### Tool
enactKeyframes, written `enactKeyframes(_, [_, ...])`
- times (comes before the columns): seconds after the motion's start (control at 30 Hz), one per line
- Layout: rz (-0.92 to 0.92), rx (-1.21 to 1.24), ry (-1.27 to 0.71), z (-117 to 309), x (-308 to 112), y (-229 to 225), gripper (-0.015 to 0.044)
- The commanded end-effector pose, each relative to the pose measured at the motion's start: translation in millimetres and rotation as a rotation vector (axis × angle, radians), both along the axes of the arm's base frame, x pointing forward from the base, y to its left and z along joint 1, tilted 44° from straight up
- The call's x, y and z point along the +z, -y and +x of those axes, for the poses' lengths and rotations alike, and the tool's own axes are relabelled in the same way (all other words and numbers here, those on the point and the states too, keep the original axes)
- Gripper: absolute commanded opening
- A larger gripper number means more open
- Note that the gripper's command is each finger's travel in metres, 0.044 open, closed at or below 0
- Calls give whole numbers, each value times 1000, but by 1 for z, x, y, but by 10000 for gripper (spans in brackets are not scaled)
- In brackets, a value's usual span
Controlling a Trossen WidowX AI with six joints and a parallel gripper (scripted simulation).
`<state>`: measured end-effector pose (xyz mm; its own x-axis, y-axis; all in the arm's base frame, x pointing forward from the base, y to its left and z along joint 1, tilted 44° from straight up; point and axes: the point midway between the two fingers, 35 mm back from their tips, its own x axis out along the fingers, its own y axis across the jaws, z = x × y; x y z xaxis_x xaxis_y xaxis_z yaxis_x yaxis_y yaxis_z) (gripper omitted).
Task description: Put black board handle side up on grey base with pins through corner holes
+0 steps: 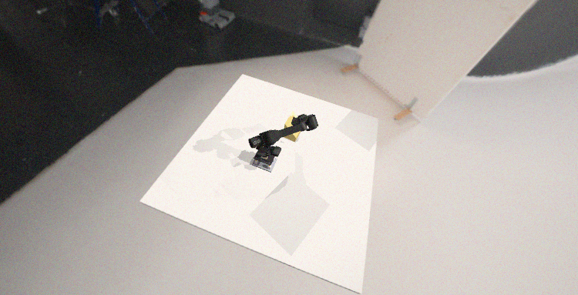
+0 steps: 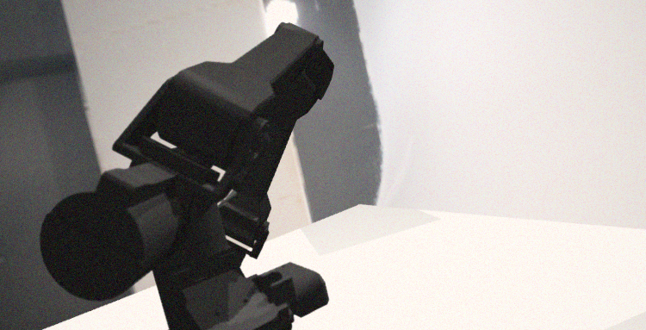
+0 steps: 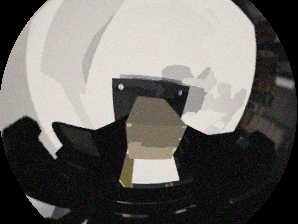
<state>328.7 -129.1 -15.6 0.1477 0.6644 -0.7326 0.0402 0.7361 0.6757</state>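
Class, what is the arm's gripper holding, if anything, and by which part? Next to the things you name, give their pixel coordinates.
The gripper (image 3: 156, 142) holds the black board (image 3: 150, 90) by the square handle (image 3: 155, 111) on its top.

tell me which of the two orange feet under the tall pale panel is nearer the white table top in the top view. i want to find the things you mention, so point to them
The lower-right orange foot (image 1: 402, 113), close to a table top (image 1: 202, 196) (image 2: 451, 269) (image 3: 165, 25) corner; the upper-left one stands farther off.
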Motion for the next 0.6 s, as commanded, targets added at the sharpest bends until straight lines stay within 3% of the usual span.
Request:
enactKeyframes(0.0, [4, 2, 0, 2, -3, -6, 0])
enactKeyframes(0.57, [0, 3, 3, 3, -8, -10, 0])
